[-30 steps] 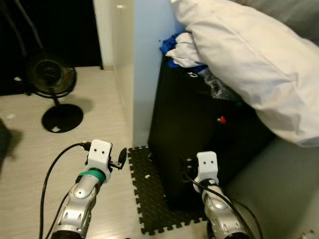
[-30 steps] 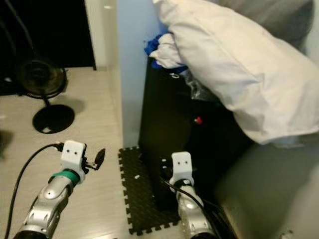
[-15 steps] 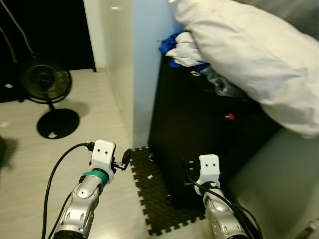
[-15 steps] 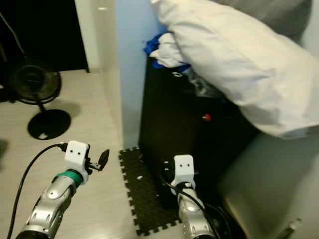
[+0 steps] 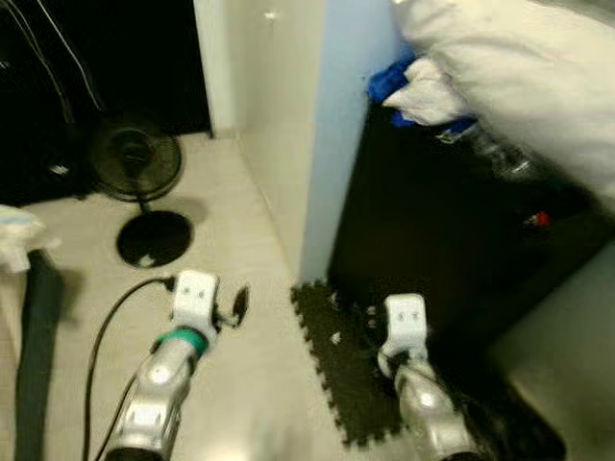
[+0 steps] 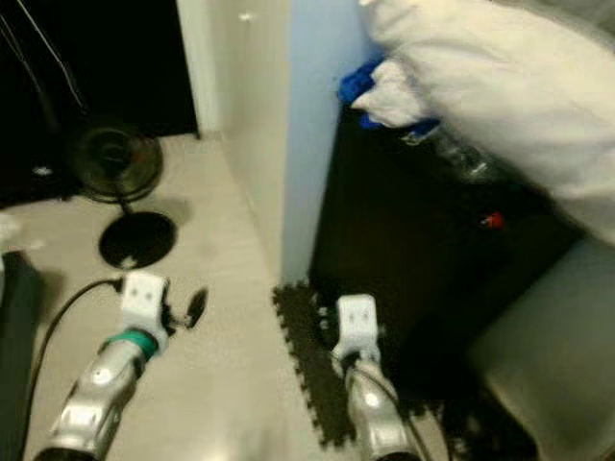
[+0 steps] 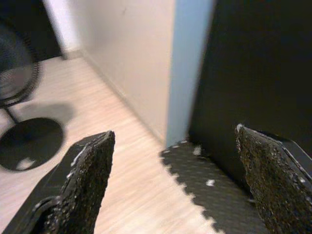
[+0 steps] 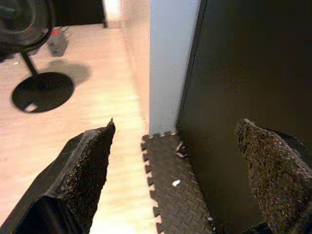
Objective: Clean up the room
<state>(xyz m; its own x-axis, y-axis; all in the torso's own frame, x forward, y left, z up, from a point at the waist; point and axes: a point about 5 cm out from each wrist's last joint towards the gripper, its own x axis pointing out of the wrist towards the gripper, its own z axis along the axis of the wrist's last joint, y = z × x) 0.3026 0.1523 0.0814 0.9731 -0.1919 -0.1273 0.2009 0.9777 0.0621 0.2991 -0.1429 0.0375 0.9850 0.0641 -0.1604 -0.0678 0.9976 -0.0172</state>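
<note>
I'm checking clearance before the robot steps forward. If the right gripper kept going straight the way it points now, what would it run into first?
Probably the black cabinet: the right gripper, fingers open, points at the cabinet's foot where it meets the black foam mat and the pale blue wall edge. Depth is unclear, so the mat might come first.

Fan at 10 o'clock on floor; cabinet at 2 o'clock, pillow and cloth on top; foam mat before cabinet.

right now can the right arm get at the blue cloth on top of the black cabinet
Probably not: the right tool hangs low by the foam mat, open and empty, while the blue cloth sits high on the black cabinet, under the white pillow.
</note>
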